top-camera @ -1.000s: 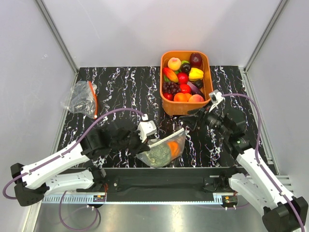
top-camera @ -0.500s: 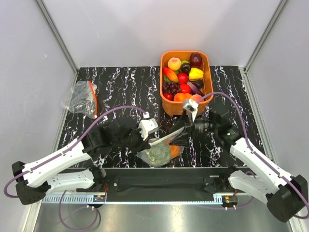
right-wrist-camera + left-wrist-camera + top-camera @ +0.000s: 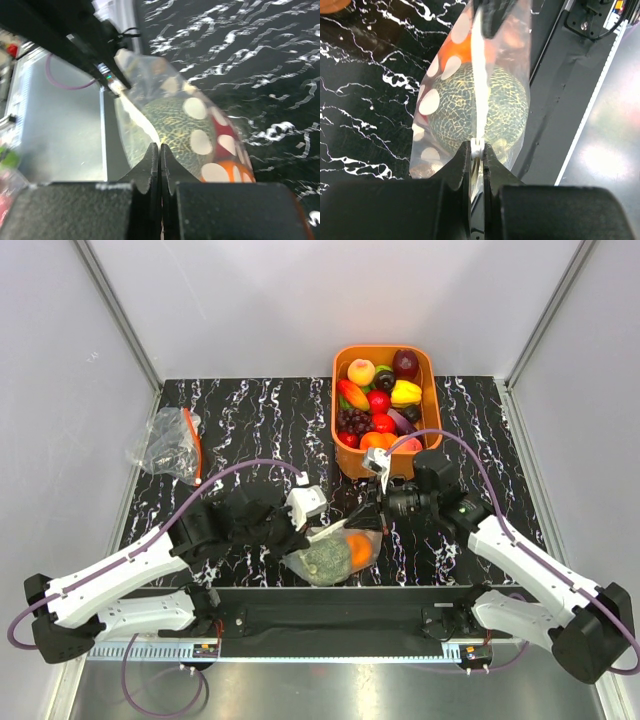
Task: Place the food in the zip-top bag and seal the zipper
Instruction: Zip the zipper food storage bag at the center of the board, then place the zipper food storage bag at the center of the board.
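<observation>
The left end effector (image 3: 477,150) is pinched shut on one end of the zipper (image 3: 478,85). The right end effector (image 3: 160,148) is clamped on the other end. Between them, the zip-top bag (image 3: 335,558) sits at the middle of the tabletop's (image 3: 250,420) near edge. It holds the melon (image 3: 470,120), orange fruit (image 3: 358,550) and red fruit (image 3: 227,134).

Table (image 3: 250,430): black top, white marble veining, dark strip along near edge.
Far right: orange basket (image 3: 358,466) standing on it, long side running near to far.
Far left: crumpled clear bag (image 3: 168,445) with orange-red strip, well apart from basket.
Near centre, at near edge: zip-top bag (image 3: 330,555), white dots, bottom resting on top, melon (image 3: 322,560) and orange fruit (image 3: 358,550) inside.
</observation>
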Robot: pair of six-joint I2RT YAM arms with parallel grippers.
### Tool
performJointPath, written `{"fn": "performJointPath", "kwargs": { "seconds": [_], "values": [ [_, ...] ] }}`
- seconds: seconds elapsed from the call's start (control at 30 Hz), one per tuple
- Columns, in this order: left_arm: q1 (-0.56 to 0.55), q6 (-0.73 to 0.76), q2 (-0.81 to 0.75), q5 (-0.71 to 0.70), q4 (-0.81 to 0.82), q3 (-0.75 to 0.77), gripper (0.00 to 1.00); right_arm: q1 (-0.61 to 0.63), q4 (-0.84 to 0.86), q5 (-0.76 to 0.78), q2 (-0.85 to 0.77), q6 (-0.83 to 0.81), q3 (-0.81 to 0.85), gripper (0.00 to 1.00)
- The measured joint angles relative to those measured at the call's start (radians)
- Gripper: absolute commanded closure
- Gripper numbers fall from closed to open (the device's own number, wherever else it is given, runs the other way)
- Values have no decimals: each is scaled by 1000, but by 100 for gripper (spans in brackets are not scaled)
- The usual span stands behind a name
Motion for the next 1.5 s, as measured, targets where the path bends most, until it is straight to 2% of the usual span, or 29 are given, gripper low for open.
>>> {"fn": "performJointPath", "kwargs": {
  "seconds": [0.4, 0.67, 1.03, 1.2, 1.33, 1.37, 1.4, 1.5],
  "values": [
    [10, 0, 0, -45, 84, 0, 100, 11, -39, 377, -37, 139, 32, 100],
    [11, 0, -6, -51, 70, 0, 100, -80, -77, 638, -132, 195, 30, 100],
    [13, -13, 3, -89, 24, 21, 100, -86, -76, 630, -132, 204, 29, 100],
    [87, -46, 56, -120, -14, 78, 100, -96, -62, 644, -103, 225, 30, 100],
    [225, -71, 158, -113, -19, 127, 100, -98, -61, 688, -73, 265, 32, 99],
    [253, -75, 189, -110, -18, 145, 95, -99, -62, 700, -61, 274, 38, 97],
    [285, -80, 223, -109, -16, 162, 91, -100, -63, 707, -45, 282, 47, 88],
    [350, -98, 302, -106, -3, 199, 90, -101, -62, 740, 14, 296, 84, 89]
  ]
}}
